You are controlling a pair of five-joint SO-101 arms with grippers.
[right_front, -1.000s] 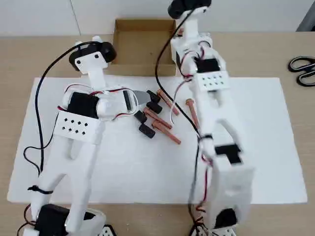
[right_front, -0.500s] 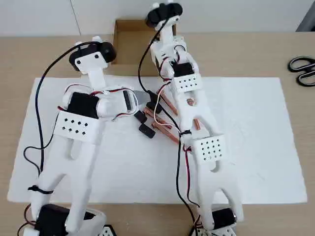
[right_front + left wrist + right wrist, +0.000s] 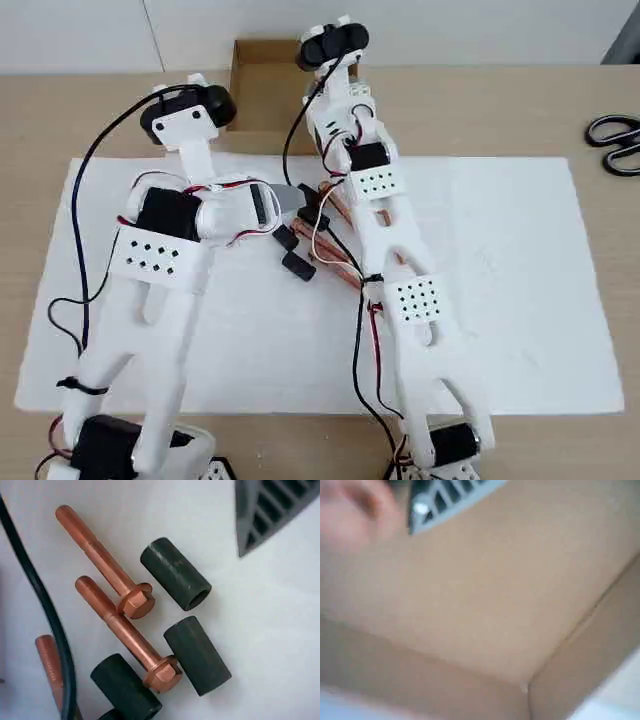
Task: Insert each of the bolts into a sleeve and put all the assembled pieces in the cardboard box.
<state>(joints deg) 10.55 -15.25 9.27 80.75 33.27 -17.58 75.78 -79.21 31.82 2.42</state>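
Note:
Two copper bolts (image 3: 100,560) (image 3: 125,630) lie side by side on the white mat, with a third bolt (image 3: 50,665) partly behind a black cable. Four black sleeves (image 3: 175,572) (image 3: 197,655) (image 3: 125,687) lie loose around them. My left gripper (image 3: 292,198) hovers open just beside this pile (image 3: 300,250); one grey finger (image 3: 265,510) shows above the sleeves. My right arm (image 3: 350,150) stretches to the cardboard box (image 3: 262,95). Its gripper (image 3: 395,510) hangs over the box floor (image 3: 480,595), shut on a blurred copper bolt (image 3: 350,515) beside the grey finger (image 3: 445,500).
The white mat (image 3: 520,270) covers most of the wooden table. Black scissors (image 3: 615,140) lie at the far right edge. The right arm crosses over some bolts (image 3: 335,262) in the high view. A black cable (image 3: 45,615) runs past the bolts.
The right arm has swung left and drawn back a little, bringing its gripper over the cardboard box. The left arm, bolts and sleeves have not moved.

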